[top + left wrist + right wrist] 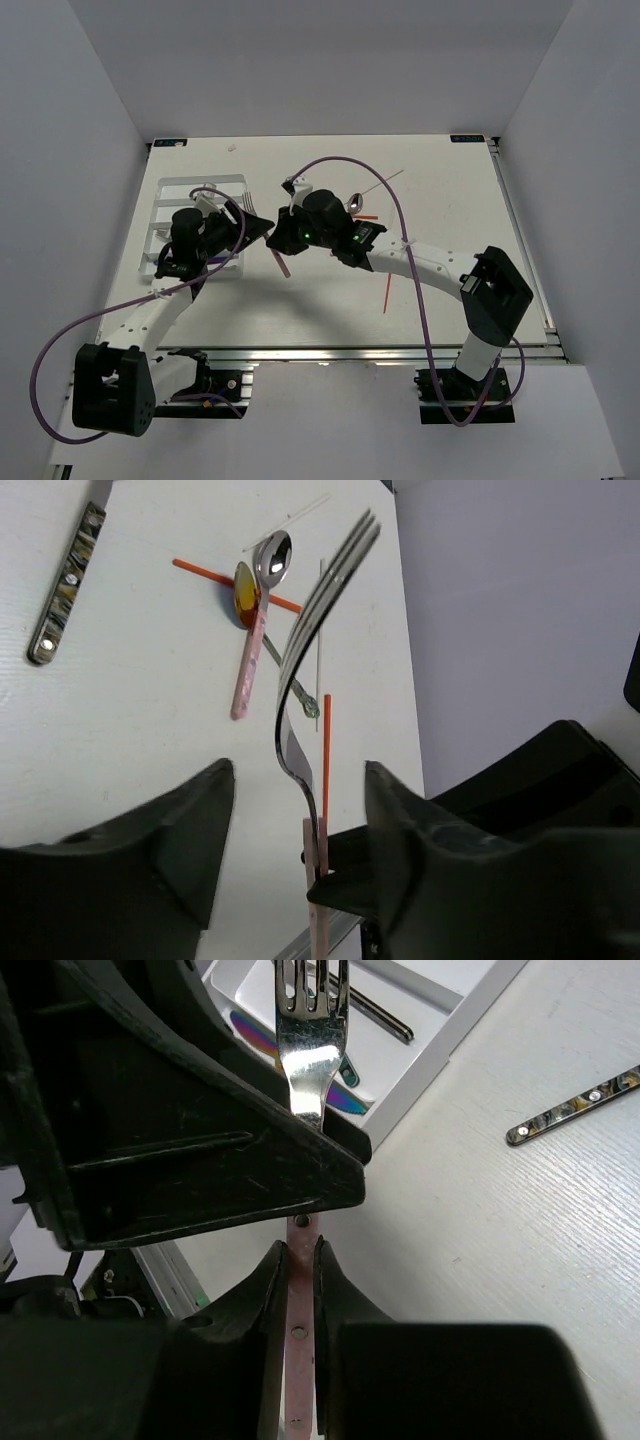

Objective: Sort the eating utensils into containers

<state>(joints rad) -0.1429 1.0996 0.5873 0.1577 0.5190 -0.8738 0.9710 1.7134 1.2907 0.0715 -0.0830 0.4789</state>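
Observation:
My right gripper [301,1250] is shut on the pink handle of a silver fork [312,1020] and holds it above the table, tines toward the white cutlery tray [440,1030]. My left gripper [300,840] is open, its fingers [190,820] standing either side of the fork [300,660] without touching it. In the top view both grippers, left [262,228] and right [282,243], meet just right of the tray [165,190]. On the table lie a gold-bowled spoon [247,630], a silver spoon [272,560] and red sticks [325,750].
The tray holds an iridescent piece [250,1035] and a dark utensil [380,1015]. A patterned knife handle [65,585] lies on the table near the tray. A red stick [388,293] lies under my right arm. A clear stick [385,180] lies at the back.

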